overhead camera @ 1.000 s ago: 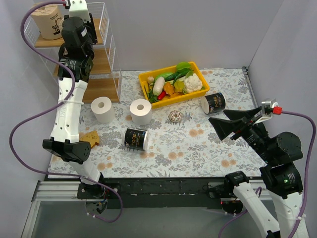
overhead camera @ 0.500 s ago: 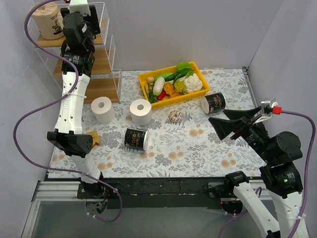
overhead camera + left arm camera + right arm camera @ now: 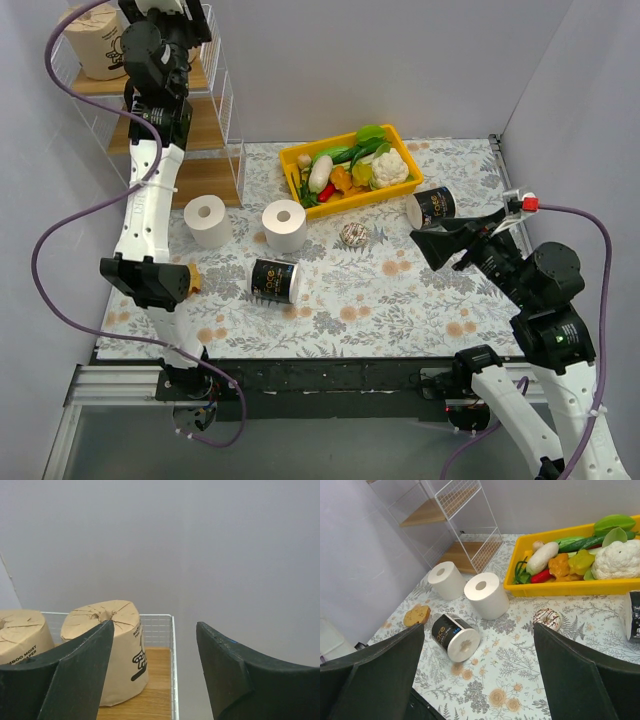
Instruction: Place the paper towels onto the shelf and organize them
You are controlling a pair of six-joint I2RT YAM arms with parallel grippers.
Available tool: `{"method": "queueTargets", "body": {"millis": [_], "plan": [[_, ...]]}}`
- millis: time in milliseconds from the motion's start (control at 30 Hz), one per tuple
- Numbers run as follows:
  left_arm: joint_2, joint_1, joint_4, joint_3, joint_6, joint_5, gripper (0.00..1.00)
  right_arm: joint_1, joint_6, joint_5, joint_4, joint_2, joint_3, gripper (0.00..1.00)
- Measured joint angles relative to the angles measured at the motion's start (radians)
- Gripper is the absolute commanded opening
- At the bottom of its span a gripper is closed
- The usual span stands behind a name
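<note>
The left claw (image 3: 154, 626) is at the upper left of the overhead view, level with the top tier of the tall white wire shelf with wooden boards (image 3: 208, 122). Its jaws are spread wide and hold nothing. In its wrist view two paper towel rolls stand upright on that top board. One tan-wrapped roll with black print (image 3: 117, 650) stands near the wire rail, with bare wood to its right up to the side rail. A second tan roll (image 3: 22, 632) is cut off at the left frame edge and partly hidden by a dark finger, so I cannot tell whether the two touch. From overhead the arm covers much of the upper tiers.

The right claw (image 3: 479, 628) hangs spread and empty over the right side of the floral desk (image 3: 400, 300). A plain white roll (image 3: 207, 220) and another white roll (image 3: 284, 226) stand apart near the shelf foot. A black-wrapped roll (image 3: 273, 279) lies on its side below them, with open cloth around it. A second black roll (image 3: 432, 207) sits close to the corner of the yellow plastic bin of vegetables (image 3: 300, 160); the right wrist view cuts it off at the frame edge.
</note>
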Motion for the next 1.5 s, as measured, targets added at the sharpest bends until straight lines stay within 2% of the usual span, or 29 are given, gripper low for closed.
{"method": "queueTargets", "body": {"millis": [133, 267, 400, 467, 667, 867, 1033, 1167, 1300, 1500], "plan": [[-0.07, 0.0, 0.013, -0.086, -0.04, 0.041, 0.72, 0.0, 0.0, 0.004, 0.003, 0.003, -0.021, 0.96], [-0.172, 0.0, -0.009, -0.193, -0.106, 0.093, 0.81, 0.0, 0.0, 0.009, 0.001, 0.0, -0.032, 0.96], [-0.356, 0.001, -0.042, -0.384, -0.194, 0.147, 0.9, 0.0, -0.007, 0.028, -0.022, 0.008, -0.031, 0.96], [-0.449, 0.002, -0.052, -0.476, -0.236, 0.167, 0.98, 0.0, -0.018, 0.042, -0.049, 0.021, -0.026, 0.96], [-0.719, 0.003, -0.113, -0.706, -0.378, 0.268, 0.98, 0.0, -0.032, 0.08, -0.139, 0.053, -0.017, 0.95], [-0.944, 0.003, -0.185, -1.001, -0.52, 0.355, 0.98, 0.0, -0.027, 0.075, -0.197, 0.052, -0.018, 0.93], [-0.965, 0.003, -0.285, -1.129, -0.6, 0.34, 0.98, 0.0, -0.023, 0.068, -0.22, 0.039, -0.027, 0.93], [-0.925, 0.003, -0.374, -1.213, -0.649, 0.212, 0.98, 0.0, -0.013, 0.068, -0.236, 0.003, -0.045, 0.92], [-0.818, 0.003, -0.452, -1.238, -0.715, 0.095, 0.98, 0.0, -0.002, 0.068, -0.245, -0.028, -0.058, 0.93], [-0.723, 0.012, -0.498, -1.321, -0.834, -0.048, 0.89, 0.0, 0.0, 0.068, -0.249, -0.049, -0.059, 0.92]]}}
